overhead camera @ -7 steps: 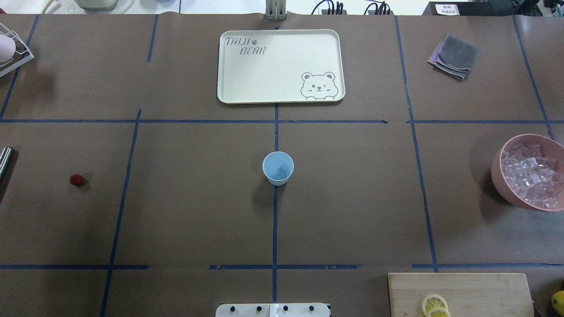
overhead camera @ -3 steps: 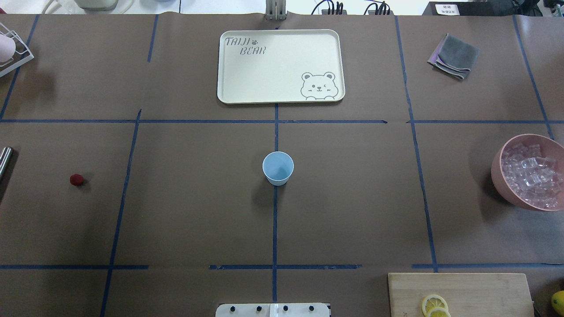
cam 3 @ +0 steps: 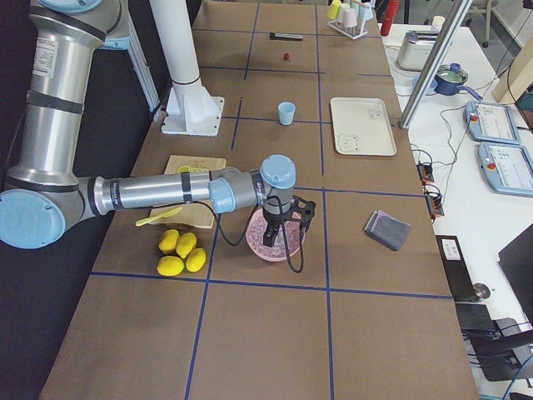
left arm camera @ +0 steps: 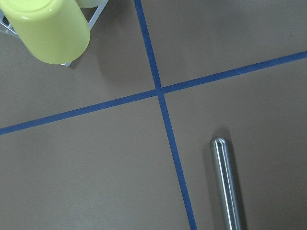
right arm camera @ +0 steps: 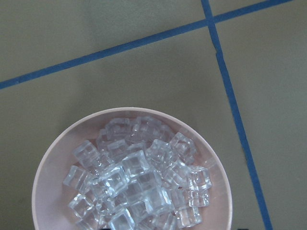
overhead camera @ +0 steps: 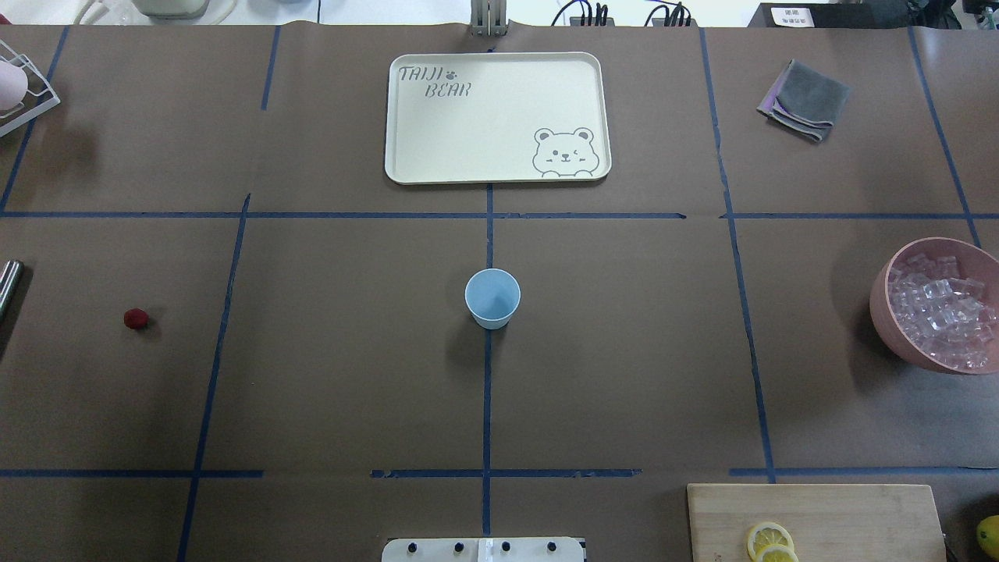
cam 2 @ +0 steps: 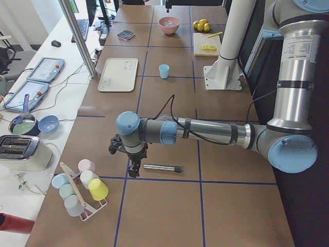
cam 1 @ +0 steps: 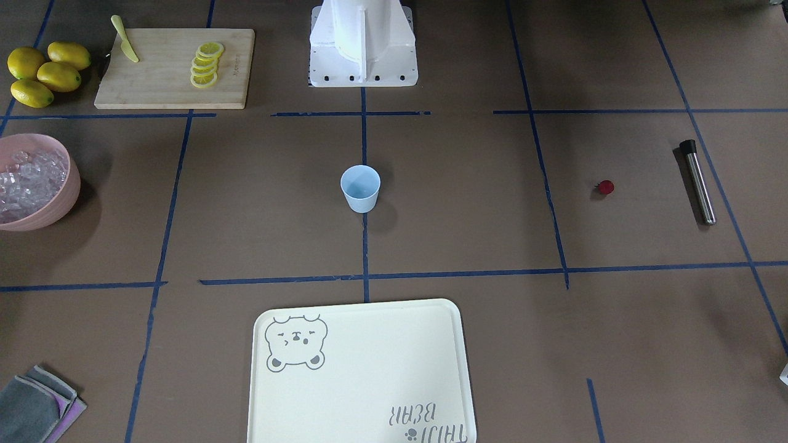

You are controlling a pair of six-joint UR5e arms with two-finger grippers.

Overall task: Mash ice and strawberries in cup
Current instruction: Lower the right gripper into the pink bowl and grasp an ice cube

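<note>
The pale blue cup (overhead camera: 492,297) stands upright at the table's middle, and looks empty in the front view (cam 1: 360,188). The strawberry (overhead camera: 136,318) lies alone on the left part of the table. The ice (right arm camera: 139,182) fills a pink bowl (overhead camera: 882,312) at the right edge. My left gripper (cam 2: 134,169) hangs low beside a metal rod (left arm camera: 225,187), far from the cup; it is open. My right gripper (cam 3: 279,237) hangs over the pink bowl; it is open.
A cream tray (overhead camera: 497,117) lies beyond the cup. A grey cloth (overhead camera: 805,100) is at the far right. A cutting board (overhead camera: 815,521) with lemon slices, whole lemons (cam 1: 43,72) and a rack of cups (cam 2: 79,188) stand at the table's ends.
</note>
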